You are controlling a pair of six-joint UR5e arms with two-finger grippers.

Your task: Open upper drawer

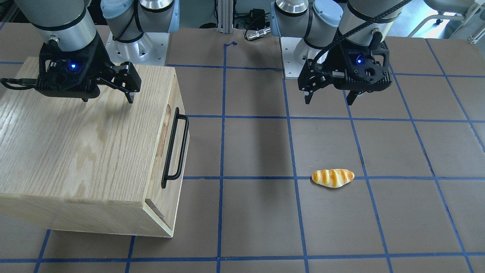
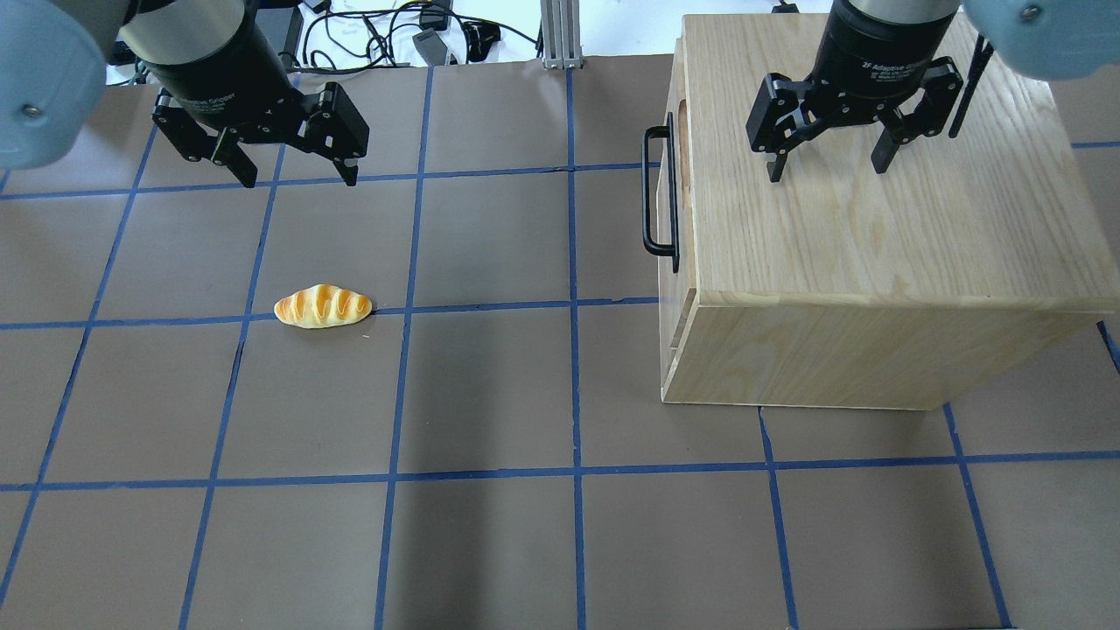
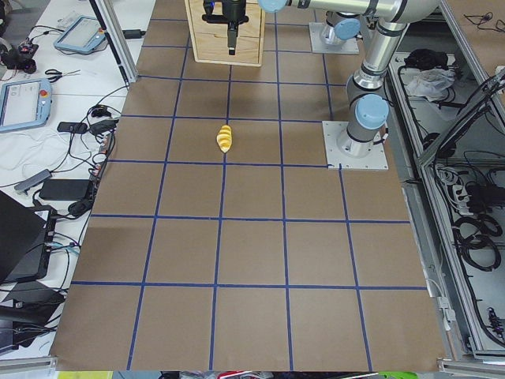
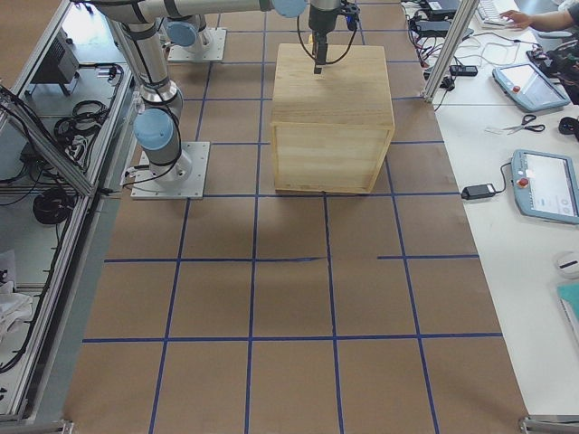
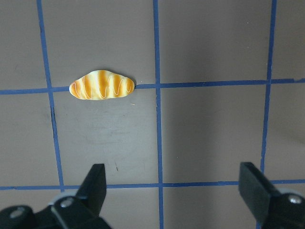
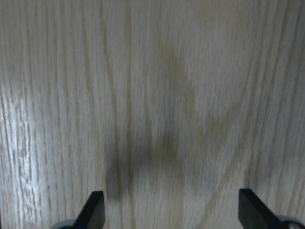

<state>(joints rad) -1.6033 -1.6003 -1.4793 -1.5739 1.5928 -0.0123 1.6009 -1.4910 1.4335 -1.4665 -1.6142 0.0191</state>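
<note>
Left pincer (image 2: 299,179) and right pincer (image 2: 827,171), both apart — one bread roll (image 2: 323,306), one closed upper drawer (image 1: 175,151).

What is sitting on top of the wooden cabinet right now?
Nothing rests on the cabinet top; only bare wood grain shows, with the open right hand hanging over it. The upper drawer looks shut, so its inside is hidden.

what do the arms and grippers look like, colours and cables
The left gripper and right gripper are black two-finger units, each with a blue light on its wrist mount. The arm links are silver-grey with pale blue joint caps. A black cable runs to the left wrist.
</note>
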